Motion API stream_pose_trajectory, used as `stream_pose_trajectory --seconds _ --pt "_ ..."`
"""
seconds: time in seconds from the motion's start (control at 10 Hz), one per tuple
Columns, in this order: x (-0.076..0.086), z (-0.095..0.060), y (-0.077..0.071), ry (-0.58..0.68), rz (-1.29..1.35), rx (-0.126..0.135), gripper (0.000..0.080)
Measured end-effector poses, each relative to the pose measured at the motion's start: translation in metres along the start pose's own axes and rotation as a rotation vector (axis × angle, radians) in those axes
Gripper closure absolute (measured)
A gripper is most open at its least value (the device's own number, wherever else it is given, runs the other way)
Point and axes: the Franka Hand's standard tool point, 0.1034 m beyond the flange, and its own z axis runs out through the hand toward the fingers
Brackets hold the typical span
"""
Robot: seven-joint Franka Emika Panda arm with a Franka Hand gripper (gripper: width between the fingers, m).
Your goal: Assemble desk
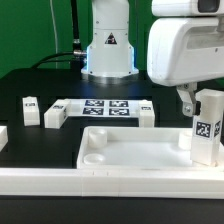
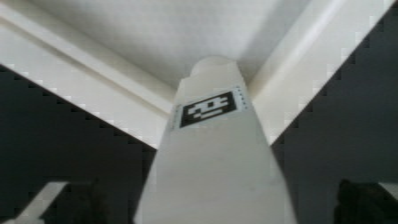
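Your gripper is open around a leg standing upright in the tabletop's corner.
The tabletop (image 1: 130, 150) is lying just beneath your gripper (image 1: 205, 100), which is open around the tagged leg (image 1: 207, 128) in a corner (image 2: 222, 50); three more legs (image 1: 54, 116) are waiting beyond, beside the marker board (image 1: 102, 106).

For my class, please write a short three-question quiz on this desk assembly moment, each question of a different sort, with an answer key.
1. True or false: the gripper holds a leg upright over a corner of the tabletop.
2. In the exterior view, the marker board lies: A) behind the tabletop, B) on the tabletop, C) in the gripper.
3. Fill in: the wrist view shows a black-and-white ____ on the leg between the open fingers.

Key: 1 false; 2 A; 3 tag.
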Motion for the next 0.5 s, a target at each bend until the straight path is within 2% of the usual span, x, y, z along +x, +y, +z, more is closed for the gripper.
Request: stream_pose_trajectory --seconds 0.3,0.5 --pt "-0.0004 0.0002 0.0006 0.0 -0.084 -0.002 0.0151" --pt "-0.0005 0.0002 0.0008 0.0 -0.084 -0.002 0.0411"
